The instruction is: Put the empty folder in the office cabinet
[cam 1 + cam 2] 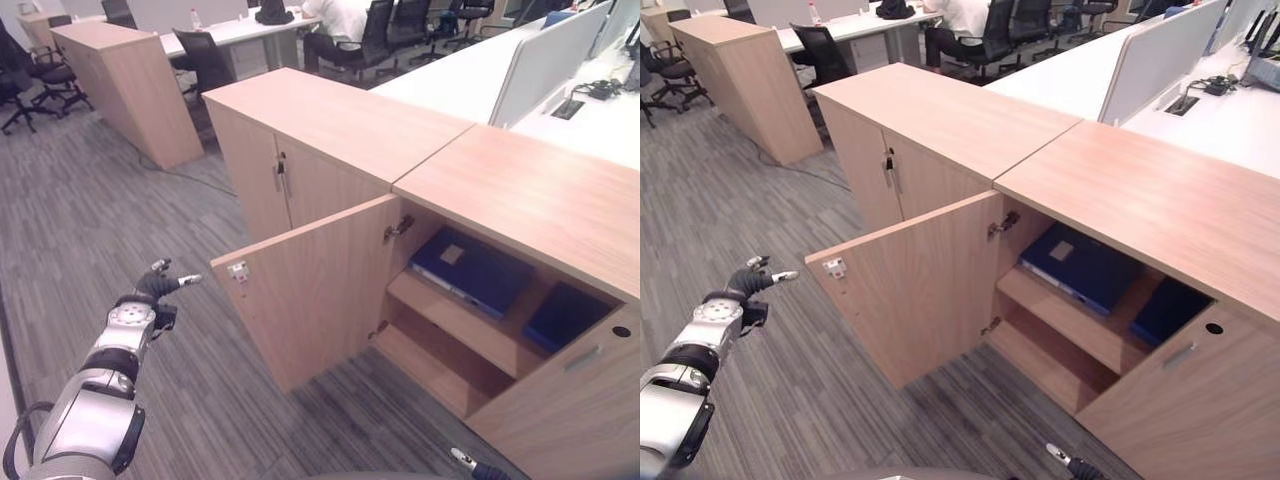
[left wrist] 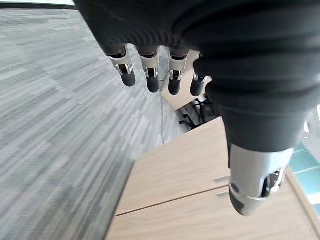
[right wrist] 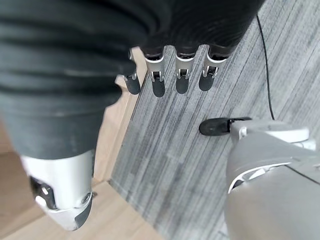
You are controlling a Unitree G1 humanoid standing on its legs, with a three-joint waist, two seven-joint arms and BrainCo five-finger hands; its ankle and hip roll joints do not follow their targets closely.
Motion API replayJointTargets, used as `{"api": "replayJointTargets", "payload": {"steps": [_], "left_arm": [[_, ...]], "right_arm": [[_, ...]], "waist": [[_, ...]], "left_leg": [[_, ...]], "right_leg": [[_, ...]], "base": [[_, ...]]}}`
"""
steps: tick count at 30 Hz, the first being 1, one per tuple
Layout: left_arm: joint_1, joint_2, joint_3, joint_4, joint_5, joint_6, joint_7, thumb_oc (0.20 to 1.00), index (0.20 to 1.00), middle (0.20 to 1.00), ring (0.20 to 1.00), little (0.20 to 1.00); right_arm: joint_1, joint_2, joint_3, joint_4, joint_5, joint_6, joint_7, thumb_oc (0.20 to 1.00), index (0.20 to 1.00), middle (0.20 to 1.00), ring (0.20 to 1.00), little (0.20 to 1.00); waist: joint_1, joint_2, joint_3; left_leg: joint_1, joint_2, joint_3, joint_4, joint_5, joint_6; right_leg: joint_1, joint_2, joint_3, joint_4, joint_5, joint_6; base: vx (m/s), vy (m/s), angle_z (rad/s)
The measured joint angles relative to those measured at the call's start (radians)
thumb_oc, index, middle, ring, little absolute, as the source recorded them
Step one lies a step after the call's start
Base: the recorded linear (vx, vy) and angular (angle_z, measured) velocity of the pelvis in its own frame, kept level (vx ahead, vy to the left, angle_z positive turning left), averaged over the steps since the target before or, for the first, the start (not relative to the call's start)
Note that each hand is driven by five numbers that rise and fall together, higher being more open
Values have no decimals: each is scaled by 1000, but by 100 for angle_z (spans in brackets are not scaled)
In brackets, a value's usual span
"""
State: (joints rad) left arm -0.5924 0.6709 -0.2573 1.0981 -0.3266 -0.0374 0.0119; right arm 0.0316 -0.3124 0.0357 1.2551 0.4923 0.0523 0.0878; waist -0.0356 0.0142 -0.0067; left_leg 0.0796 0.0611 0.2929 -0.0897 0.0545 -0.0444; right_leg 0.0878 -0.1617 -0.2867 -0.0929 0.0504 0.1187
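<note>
Already the folder [image 1: 470, 270] lies at 2 o'clock in the cabinet [image 1: 520, 200], likely stiff and light, best pinched at the spine; left hand [image 1: 150, 290] and right hand [image 3: 165, 75] are open and empty.

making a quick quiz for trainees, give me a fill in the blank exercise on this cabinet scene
1. The cabinet door stands ____.
2. The folder lying on the upper shelf is ____ in colour.
3. The left hand, fingers spread, holds ____.
4. The floor is covered in grey ____.

Missing words: open; blue; nothing; carpet
</note>
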Motion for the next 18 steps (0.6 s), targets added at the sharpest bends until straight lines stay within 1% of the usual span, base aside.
{"api": "replayJointTargets", "payload": {"steps": [3,4,10,13,18], "left_arm": [[-28,-1,-44,2,6,1,-1,1000,1000,1000,1000,1000],[-38,-2,-67,2,13,2,0,1000,1000,1000,1000,1000],[-52,-7,-96,0,22,2,-2,1000,1000,1000,1000,1000],[-54,-33,-99,1,21,3,-2,1000,1000,1000,1000,1000],[-63,-107,-108,-1,19,3,-1,1000,1000,1000,1000,1000]], "right_arm": [[-2,1,0,2,0,0,0,1000,1000,1000,1000,1000],[-2,1,0,2,0,1,0,1000,1000,1000,1000,1000],[-4,2,1,1,1,0,0,1000,1000,1000,1000,1000],[-6,4,2,1,2,0,-1,1000,1000,1000,1000,1000],[-14,12,6,1,28,0,-2,1000,1000,1000,1000,1000]], "waist": [[-17,-4,-3],[-16,-5,-3],[-22,-5,-4],[-25,-6,-4],[-25,-6,-5]], "left_leg": [[2,0,5,0,-1,1],[2,0,6,0,-1,1],[4,0,17,0,-1,1],[4,-1,21,0,-1,2],[4,-1,27,0,-1,2]], "right_leg": [[-2,-1,5,0,1,2],[-2,-1,5,0,2,3],[-6,-4,13,0,5,2],[-10,-3,21,0,10,0],[-13,-4,23,0,12,0]], "base": [[-5,17,-4],[-9,20,-6],[-7,12,-5],[-7,5,-5],[0,3,-3]]}}
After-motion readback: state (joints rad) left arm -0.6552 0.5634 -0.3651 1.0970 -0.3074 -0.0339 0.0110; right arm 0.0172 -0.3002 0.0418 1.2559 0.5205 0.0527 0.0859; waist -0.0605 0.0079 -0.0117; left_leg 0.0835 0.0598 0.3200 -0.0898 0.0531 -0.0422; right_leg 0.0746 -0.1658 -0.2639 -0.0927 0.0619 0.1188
